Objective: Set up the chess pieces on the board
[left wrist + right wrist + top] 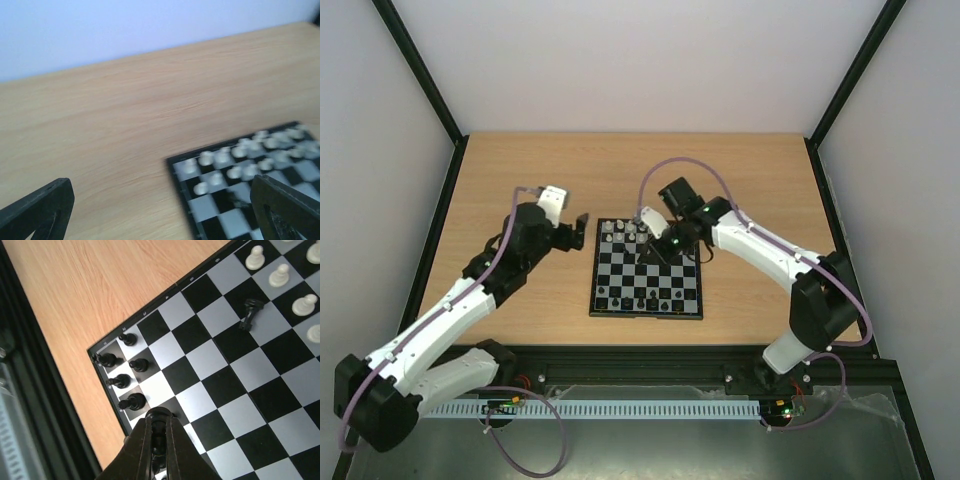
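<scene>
A light-wood table carries the small black-and-grey checkered board with a black rim, lying mid-table, a little right of centre. The left gripper hangs just beside the board's far-left corner, fingers spread wide and holding nothing. The right gripper is over the board with its fingers pressed together. Whether anything tiny is nipped between them cannot be made out. The tiny white figurines cluster on the far rows and the tiny black figurines stand along the near edge. One lone black piece looks tipped over beside the whites. These pieces are probably light, hard and smooth, so easily toppled or squirted out of a grip. They are best pinched from above across the narrow stem, clear of neighbours.
</scene>
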You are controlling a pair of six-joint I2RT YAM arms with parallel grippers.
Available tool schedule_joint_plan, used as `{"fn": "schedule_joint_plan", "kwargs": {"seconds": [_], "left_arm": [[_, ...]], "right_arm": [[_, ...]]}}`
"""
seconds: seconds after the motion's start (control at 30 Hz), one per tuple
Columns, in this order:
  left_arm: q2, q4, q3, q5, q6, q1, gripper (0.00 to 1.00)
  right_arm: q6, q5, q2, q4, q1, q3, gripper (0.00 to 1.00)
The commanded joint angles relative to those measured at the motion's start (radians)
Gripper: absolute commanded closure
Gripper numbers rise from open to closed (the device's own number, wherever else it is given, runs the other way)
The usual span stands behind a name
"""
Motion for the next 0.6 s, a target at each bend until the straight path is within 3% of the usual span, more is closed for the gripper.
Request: {"fn": "schedule_joint_plan", "kwargs": {"seconds": [0.0, 0.23, 0.57], "left_arm": [[-0.06, 0.017, -0.075, -0.179, -0.099, 0.06, 0.01], [-0.089, -0.004, -0.071, -0.305, -0.107, 0.088, 0.01], [-0.124, -0.008, -0.078, -0.362, -0.109, 0.088, 0.01]], "right_arm": [[-0.1, 0.275, 0.008, -0.022, 0.1, -0.004, 0.99], [-0.118, 0.406, 0.115, -0.035, 0.221, 0.032, 0.98], [-0.124, 0.422, 0.239, -0.013, 0.283, 0.072, 0.98]]}}
